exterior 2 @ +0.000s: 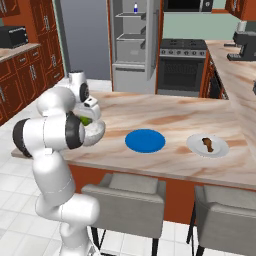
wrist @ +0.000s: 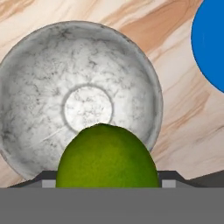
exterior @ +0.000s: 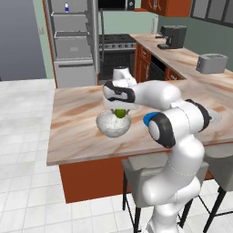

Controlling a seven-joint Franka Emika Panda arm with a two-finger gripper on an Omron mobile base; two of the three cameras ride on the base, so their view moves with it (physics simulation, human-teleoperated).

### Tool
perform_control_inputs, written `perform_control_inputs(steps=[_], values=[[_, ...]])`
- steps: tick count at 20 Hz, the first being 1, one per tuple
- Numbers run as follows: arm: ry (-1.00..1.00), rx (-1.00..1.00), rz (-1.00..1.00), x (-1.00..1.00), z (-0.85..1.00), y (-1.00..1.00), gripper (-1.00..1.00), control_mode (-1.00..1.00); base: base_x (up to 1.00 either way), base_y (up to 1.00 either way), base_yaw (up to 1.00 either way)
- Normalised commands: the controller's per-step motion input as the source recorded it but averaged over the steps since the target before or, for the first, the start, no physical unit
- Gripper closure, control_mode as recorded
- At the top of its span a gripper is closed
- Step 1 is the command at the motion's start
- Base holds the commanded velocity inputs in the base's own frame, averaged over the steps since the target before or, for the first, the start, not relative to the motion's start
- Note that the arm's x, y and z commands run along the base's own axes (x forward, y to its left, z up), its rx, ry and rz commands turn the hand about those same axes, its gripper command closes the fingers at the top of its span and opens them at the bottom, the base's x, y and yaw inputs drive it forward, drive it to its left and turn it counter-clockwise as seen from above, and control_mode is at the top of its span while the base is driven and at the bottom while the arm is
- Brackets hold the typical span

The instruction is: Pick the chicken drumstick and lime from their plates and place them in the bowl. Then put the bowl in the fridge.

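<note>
Now the arm bends low over the bowl (exterior: 113, 124), its gripper (exterior: 119, 112) clamped on the lime (wrist: 107, 157).

bowl (wrist: 52, 78) mouth open, counter (exterior: 77, 127) around bare

The yellow-green lime (wrist: 107, 155) hangs over the empty speckled bowl (wrist: 39, 87), while the brown chicken drumstick (exterior 2: 208, 144) lies on the pale plate (exterior 2: 195, 145) beside the bare blue plate (exterior 2: 145, 140).

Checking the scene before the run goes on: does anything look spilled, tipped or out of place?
Nothing stands out. The bowl sits upright and empty on the counter, the gripper holds the lime above it, the blue plate is bare, and the chicken drumstick lies on the pale plate.
</note>
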Motion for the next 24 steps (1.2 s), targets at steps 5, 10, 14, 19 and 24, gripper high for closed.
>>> perform_control_inputs(steps=[5, 10, 14, 19, 24], values=[[0.0, -0.15, -0.08, 0.02, -0.2, 0.22, 1.0, -1.0, 0.0, 0.0, 0.0], [0.0, -0.02, -0.14, -0.01, -0.22, 0.01, 1.0, -1.0, 0.0, 0.0, 0.0], [0.0, 0.13, -0.1, 0.0, -0.16, 0.0, 1.0, -1.0, 0.0, 0.0, 0.0], [0.0, 0.14, -0.08, -0.07, -0.18, -0.03, 1.0, -1.0, 0.0, 0.0, 0.0], [0.0, 0.08, -0.06, -0.09, -0.19, -0.04, 1.0, -1.0, 0.0, 0.0, 0.0]])
